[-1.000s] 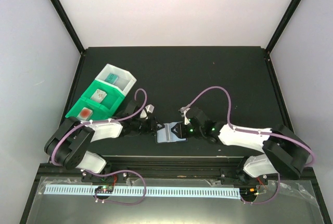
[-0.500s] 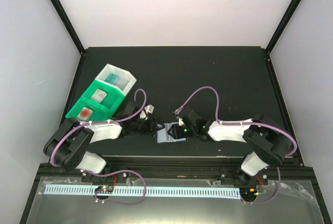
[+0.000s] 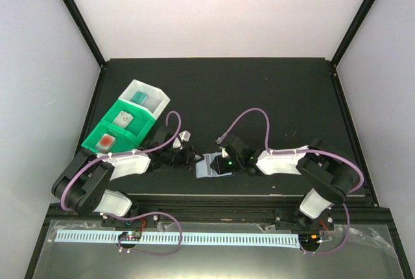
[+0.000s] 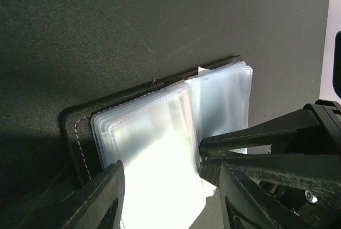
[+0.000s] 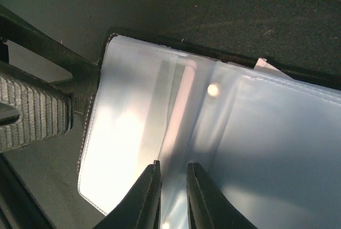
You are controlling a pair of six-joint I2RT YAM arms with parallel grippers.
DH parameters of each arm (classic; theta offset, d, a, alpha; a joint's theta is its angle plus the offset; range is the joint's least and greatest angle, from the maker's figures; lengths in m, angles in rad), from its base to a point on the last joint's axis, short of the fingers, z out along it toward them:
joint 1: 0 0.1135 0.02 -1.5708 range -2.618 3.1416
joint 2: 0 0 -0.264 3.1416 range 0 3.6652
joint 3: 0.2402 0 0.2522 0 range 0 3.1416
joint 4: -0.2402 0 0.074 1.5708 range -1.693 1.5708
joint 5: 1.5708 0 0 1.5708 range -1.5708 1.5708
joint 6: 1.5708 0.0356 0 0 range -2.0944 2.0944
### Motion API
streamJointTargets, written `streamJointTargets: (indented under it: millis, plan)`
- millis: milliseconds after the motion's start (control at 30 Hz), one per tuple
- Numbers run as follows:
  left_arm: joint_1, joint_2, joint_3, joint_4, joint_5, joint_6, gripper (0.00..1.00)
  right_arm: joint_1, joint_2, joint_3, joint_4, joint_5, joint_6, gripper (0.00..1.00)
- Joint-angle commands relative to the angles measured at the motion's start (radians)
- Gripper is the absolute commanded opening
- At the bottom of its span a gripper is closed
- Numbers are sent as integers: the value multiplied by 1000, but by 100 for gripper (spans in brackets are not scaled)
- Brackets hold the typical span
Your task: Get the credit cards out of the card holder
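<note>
The card holder (image 3: 207,168) lies open near the front edge, its pale blue-grey clear pockets facing up. My left gripper (image 3: 192,157) is open at its left end. In the left wrist view its fingers (image 4: 106,197) straddle the pockets (image 4: 144,128). My right gripper (image 3: 222,163) reaches in from the right. In the right wrist view (image 5: 173,164) its jaws are nearly together with a raised pocket leaf (image 5: 178,112) between them. Three credit cards lie in the bins: teal (image 3: 140,97), grey-white (image 3: 121,119) and one with a red mark (image 3: 106,141). A white corner (image 4: 202,70) peeks from behind the pockets.
A white bin (image 3: 157,97) and green bins (image 3: 137,131) stand in a row at the back left, just beyond the left arm. The table's front rail (image 3: 214,196) runs right below the card holder. Black frame posts stand at the back corners.
The right arm has folded and pushed its gripper leftward, further onto the card holder. The left gripper and the holder have hardly moved.
</note>
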Motion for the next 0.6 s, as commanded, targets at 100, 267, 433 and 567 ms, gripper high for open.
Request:
streamJointTargets:
  millis: [100, 267, 433, 567]
  plan:
    - [5, -12, -12, -6, -16, 24, 51, 4, 18, -17, -25, 53, -15, 10]
    - [5, -18, -17, 6, -7, 19, 51, 4, 19, -31, -11, 59, -9, 7]
    - [5, -21, -19, 29, 12, 10, 51, 4, 23, -40, -1, 63, -6, 5]
    - [5, -14, -19, 53, 32, 2, 51, 3, 27, -45, 7, 64, -4, 5]
